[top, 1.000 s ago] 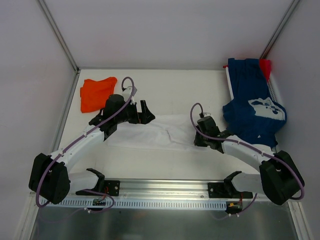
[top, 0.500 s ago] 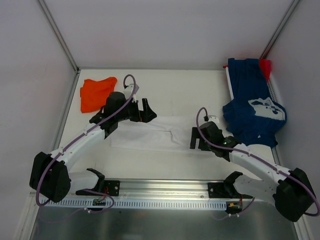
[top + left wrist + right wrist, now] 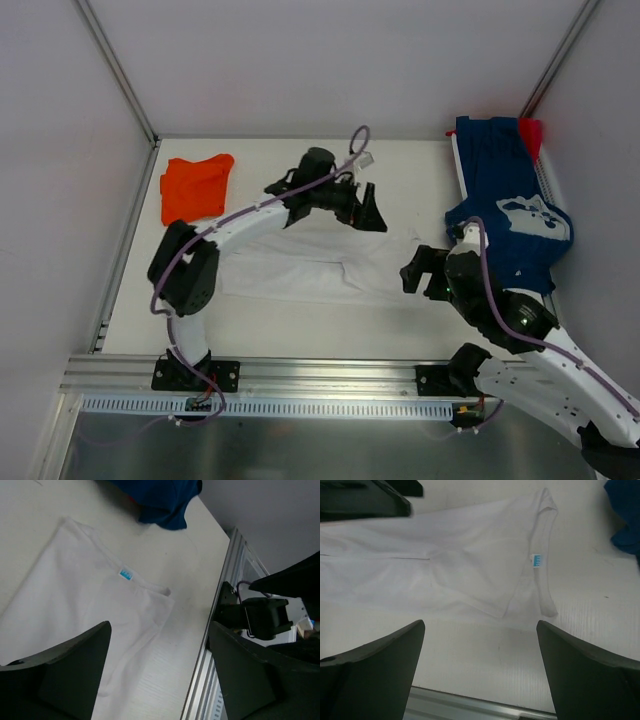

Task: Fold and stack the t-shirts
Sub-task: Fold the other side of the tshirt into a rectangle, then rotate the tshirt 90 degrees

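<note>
No legible text anywhere. Closest candidate is a small light-blue neck label (image 3: 125,574) sewn at the collar of the white t-shirt (image 3: 70,595). It shows in both wrist views, with pale marks on it that are too small to read. The navy t-shirt (image 3: 500,190) carries a white print (image 3: 530,216), seen from the top view only. It looks like an irregular blotchy graphic, with no letters or digits I can make out at this resolution.
</note>
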Tool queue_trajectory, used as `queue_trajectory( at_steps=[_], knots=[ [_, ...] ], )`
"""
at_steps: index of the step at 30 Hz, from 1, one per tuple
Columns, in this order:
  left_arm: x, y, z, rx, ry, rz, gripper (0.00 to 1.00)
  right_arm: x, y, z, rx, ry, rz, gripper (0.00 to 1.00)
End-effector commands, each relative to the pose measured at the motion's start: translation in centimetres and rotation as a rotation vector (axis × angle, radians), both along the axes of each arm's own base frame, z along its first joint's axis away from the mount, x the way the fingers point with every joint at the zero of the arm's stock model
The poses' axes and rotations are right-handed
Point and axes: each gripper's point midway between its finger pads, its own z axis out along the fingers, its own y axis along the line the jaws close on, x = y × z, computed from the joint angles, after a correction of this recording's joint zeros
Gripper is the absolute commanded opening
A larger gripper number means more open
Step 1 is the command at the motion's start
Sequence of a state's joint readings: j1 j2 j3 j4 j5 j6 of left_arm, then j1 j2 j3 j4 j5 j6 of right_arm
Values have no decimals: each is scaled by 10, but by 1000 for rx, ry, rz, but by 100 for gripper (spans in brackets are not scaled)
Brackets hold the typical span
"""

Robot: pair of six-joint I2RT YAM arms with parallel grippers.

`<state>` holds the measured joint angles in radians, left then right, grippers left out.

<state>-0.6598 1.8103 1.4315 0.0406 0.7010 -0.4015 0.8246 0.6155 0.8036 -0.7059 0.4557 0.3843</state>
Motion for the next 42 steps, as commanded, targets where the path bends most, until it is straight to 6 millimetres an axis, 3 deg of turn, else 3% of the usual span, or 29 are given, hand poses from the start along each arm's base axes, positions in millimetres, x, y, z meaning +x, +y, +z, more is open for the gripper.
queue_trajectory(
  at_steps=[1, 2, 3, 4, 5, 6, 10, 16, 18, 20, 23, 26, 28, 34, 39, 42],
  knots=[
    [-33, -43, -45, 51, 115, -166, 75, -18, -37, -5, -30, 6, -93, 99],
    [-35, -48, -57, 67, 137, -175, 72, -20, -41, -3, -16, -3, -105, 99],
    [-40, -57, -80, 99, 173, -187, 62, -22, -45, -2, -8, -10, -113, 99],
    [-41, -62, -86, 107, 176, -187, 53, -28, -51, -2, -3, -12, -116, 99],
    [-41, -64, -105, 136, 196, -183, 46, -30, -54, -2, 1, -15, -124, 100],
    [-46, -67, -114, 151, 202, -192, 33, -33, -59, -3, -6, -11, -129, 99],
    [-57, -75, -147, 203, 232, -210, 17, -38, -65, -5, 8, -14, -142, 99],
    [-70, -75, -202, 361, 198, -171, 6, -41, -64, -11, 36, -6, -139, 99],
    [-57, -66, -230, 483, 137, -72, 0, -44, -64, -10, 57, -8, -135, 99],
    [-56, -60, -252, 573, 116, -33, 0, -46, -63, -9, 83, -9, -130, 100],
    [-43, -48, -272, 684, 53, 50, 0, -52, -65, -8, 120, -16, -124, 100],
    [-26, -34, -284, 800, -11, 132, 0, -58, -69, -3, 149, -24, -120, 99],
    [-10, -29, -280, 858, -71, 181, 0, -61, -71, 1, 171, -34, -116, 99],
    [-13, -21, -280, 994, -150, 145, 0, -69, -80, 2, 178, -36, -123, 99],
    [-12, -28, -246, 927, -164, 127, 0, -69, -84, -1, 165, -34, -138, 99],
    [-1, -28, -220, 904, -204, 167, 0, -68, -83, -2, 166, -33, -139, 100]
  ],
)
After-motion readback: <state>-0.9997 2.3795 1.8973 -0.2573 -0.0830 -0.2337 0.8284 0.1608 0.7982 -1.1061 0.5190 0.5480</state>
